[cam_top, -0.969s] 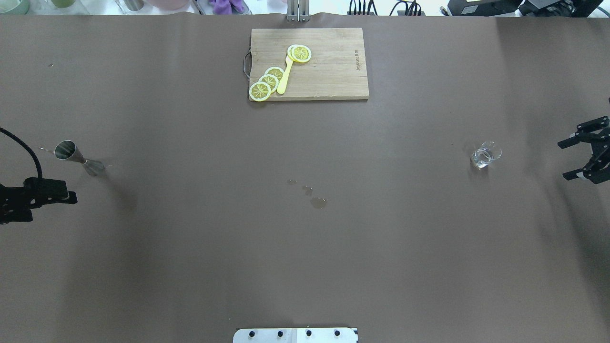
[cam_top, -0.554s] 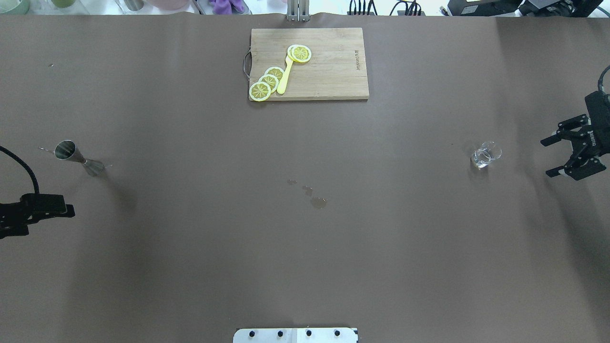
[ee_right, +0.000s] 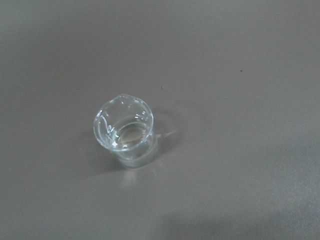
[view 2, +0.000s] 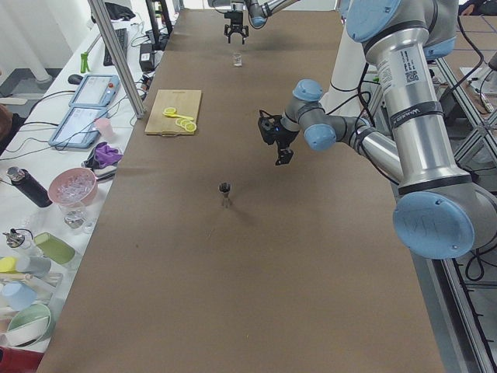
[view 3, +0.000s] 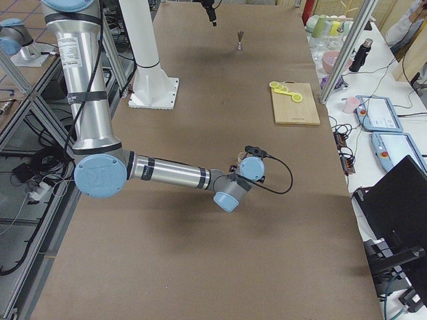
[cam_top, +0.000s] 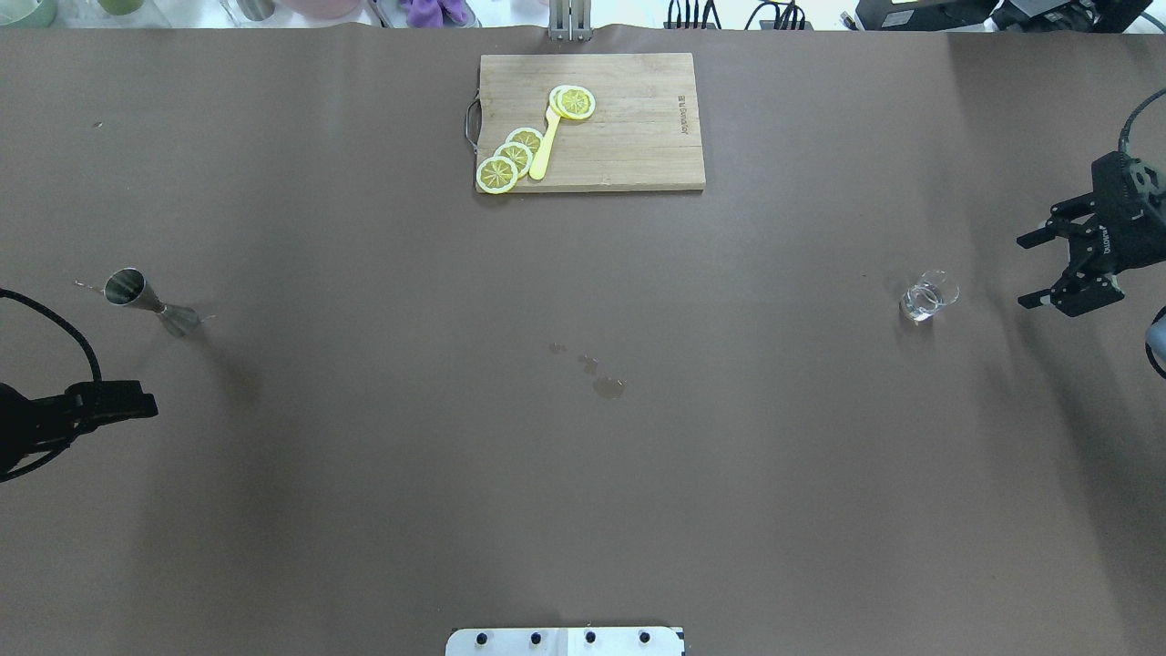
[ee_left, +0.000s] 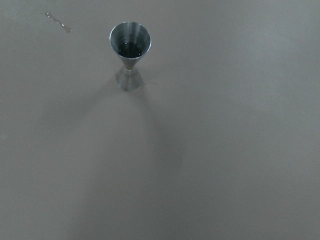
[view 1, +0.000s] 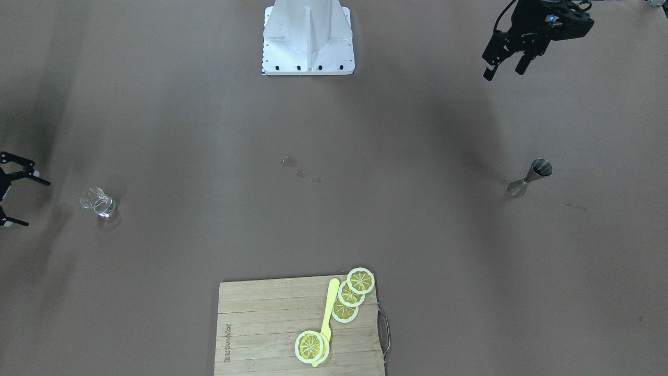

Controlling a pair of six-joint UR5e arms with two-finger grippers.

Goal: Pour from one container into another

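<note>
The small clear glass pitcher (cam_top: pixel 929 296) stands upright on the brown table at the right, a little clear liquid in it; the right wrist view looks down on the pitcher (ee_right: pixel 127 132). My right gripper (cam_top: pixel 1027 271) hovers open to its right, apart from it, with its fingers pointing at it. The grey metal jigger (cam_top: pixel 146 299) stands upright at the far left, its cup showing in the left wrist view as the jigger (ee_left: pixel 130 55). My left gripper (view 1: pixel 503 69) hangs nearer the robot than the jigger, open and holding nothing.
A wooden cutting board (cam_top: pixel 638 155) with lemon slices and a yellow knife lies at the far middle. Small wet spots (cam_top: pixel 606 387) mark the table centre. The robot's white base plate (cam_top: pixel 565 640) sits at the near edge.
My right gripper has come in from the right edge toward the pitcher and shifted a little farther from the robot. The left gripper has drifted nearer the robot and slightly inward.
</note>
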